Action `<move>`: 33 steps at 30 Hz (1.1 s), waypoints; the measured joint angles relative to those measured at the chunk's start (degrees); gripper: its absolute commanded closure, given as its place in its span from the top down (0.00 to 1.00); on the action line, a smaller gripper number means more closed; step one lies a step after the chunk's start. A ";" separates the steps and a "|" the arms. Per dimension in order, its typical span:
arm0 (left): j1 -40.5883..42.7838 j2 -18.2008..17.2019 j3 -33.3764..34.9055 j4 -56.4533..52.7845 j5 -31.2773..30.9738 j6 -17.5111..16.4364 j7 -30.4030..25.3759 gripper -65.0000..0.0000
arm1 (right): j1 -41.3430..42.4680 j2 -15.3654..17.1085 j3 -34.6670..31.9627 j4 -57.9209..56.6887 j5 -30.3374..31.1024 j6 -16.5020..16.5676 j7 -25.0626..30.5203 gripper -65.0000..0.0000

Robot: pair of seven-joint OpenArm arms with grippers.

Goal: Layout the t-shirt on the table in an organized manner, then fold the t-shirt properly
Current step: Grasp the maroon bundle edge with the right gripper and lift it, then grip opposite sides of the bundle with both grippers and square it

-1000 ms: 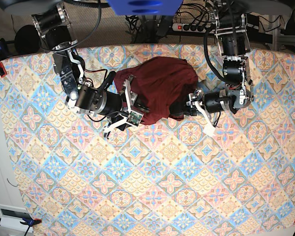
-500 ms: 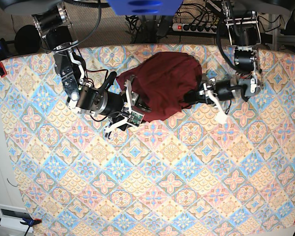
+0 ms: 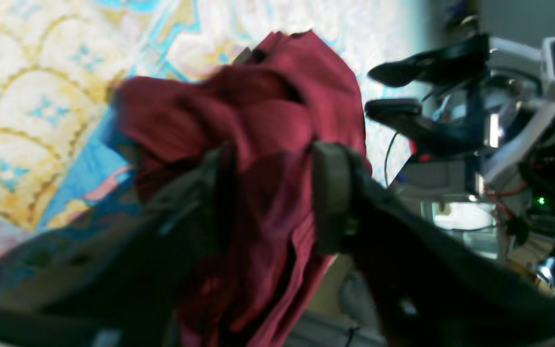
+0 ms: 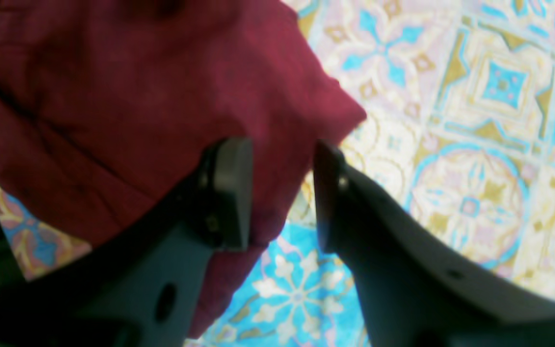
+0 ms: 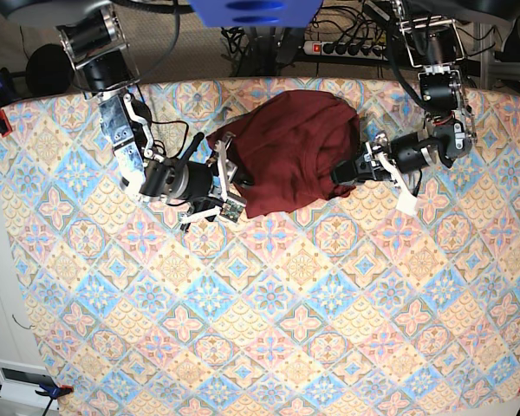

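Two hands set at opposite sides of the bunched t-shirt near the surface far edge, left hand open around a fold, right hand apart astride its hem, seemingly to spread it flat.

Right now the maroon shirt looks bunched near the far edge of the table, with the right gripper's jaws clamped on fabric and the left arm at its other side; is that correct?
Not quite. In the right wrist view the right gripper stands open astride the shirt's edge, with fabric between the jaws. The rest holds: it is bunched near the table's far edge, the left gripper at its other side.
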 measured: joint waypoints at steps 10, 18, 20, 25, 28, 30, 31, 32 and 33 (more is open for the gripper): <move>5.22 -2.40 -4.37 7.54 -0.50 0.02 -1.40 0.48 | 7.26 -0.07 -0.07 -1.53 0.33 -0.22 0.61 0.00; 10.49 -2.86 -1.09 22.95 6.10 0.04 1.31 0.02 | 9.77 -4.44 -0.39 -10.62 -0.59 -0.39 -0.35 0.00; 12.31 -3.19 2.03 27.39 8.81 -0.26 1.11 0.04 | 12.44 -6.75 -0.46 -12.70 0.31 -0.24 1.01 0.00; 13.42 -4.50 11.06 29.99 18.60 -0.04 1.33 0.00 | 14.53 -8.87 -0.46 -21.07 -0.09 -0.26 0.22 0.00; 13.09 -4.72 17.20 30.01 22.88 -0.15 0.87 0.00 | 16.00 -9.22 -1.09 -27.45 -0.52 -0.42 0.04 0.00; 13.11 -4.57 19.74 29.94 26.12 -0.17 1.07 0.00 | 17.77 -9.40 -4.28 -31.36 -0.72 -0.46 0.59 0.00; 13.07 -4.46 20.70 29.31 27.45 -0.17 0.90 0.00 | 18.53 -9.70 -6.27 -33.00 -2.29 -0.46 0.59 0.00; 12.68 -4.31 21.55 28.06 28.41 -0.17 0.63 0.00 | 18.67 -10.03 -7.89 -34.25 -3.82 -0.44 0.98 0.00; 11.74 -4.07 22.47 26.40 30.34 -0.17 1.03 0.00 | 18.51 -10.01 -9.38 -35.06 -5.40 -0.55 2.43 0.00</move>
